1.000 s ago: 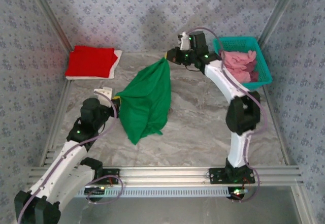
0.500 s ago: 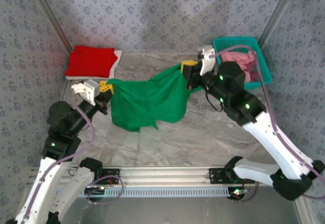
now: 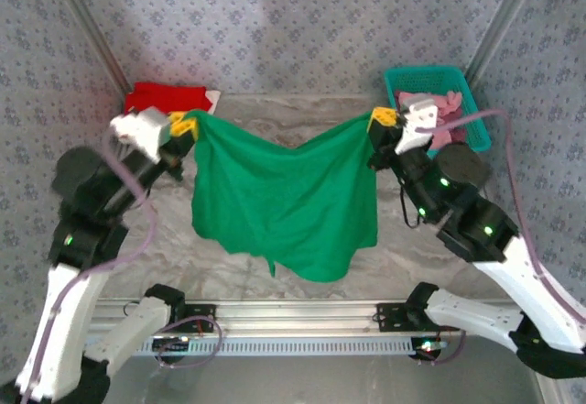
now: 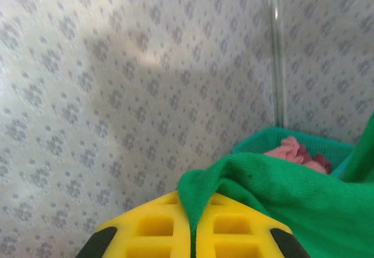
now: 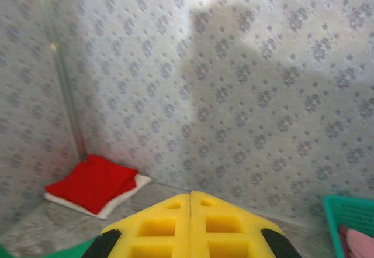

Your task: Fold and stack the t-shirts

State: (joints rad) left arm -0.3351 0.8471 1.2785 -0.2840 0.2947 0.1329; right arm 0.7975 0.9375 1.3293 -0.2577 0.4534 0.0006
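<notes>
A bright green t-shirt (image 3: pixel 284 202) hangs spread in the air between my two grippers, its lower edge drooping toward the table. My left gripper (image 3: pixel 183 125) is shut on its left top corner; in the left wrist view green cloth (image 4: pixel 292 205) is pinched between the yellow fingers (image 4: pixel 158 226). My right gripper (image 3: pixel 381 120) is shut on the right top corner; its wrist view shows shut fingers (image 5: pixel 228 226) and a sliver of green (image 5: pixel 76 252). A folded red t-shirt (image 5: pixel 93 182) lies on a folded white t-shirt (image 5: pixel 120 201) at the back left (image 3: pixel 151 95).
A teal mesh basket (image 3: pixel 458 79) at the back right corner holds crumpled pink shirts (image 3: pixel 447 103); it also appears in the left wrist view (image 4: pixel 263 138). Patterned walls close in the back and both sides. A metal rail (image 3: pixel 293 312) runs along the near table edge.
Both grippers have risen and moved apart, the left toward the back left, the right toward the basket. The green t-shirt has gone from a bunched drape to a wide hanging sheet.
</notes>
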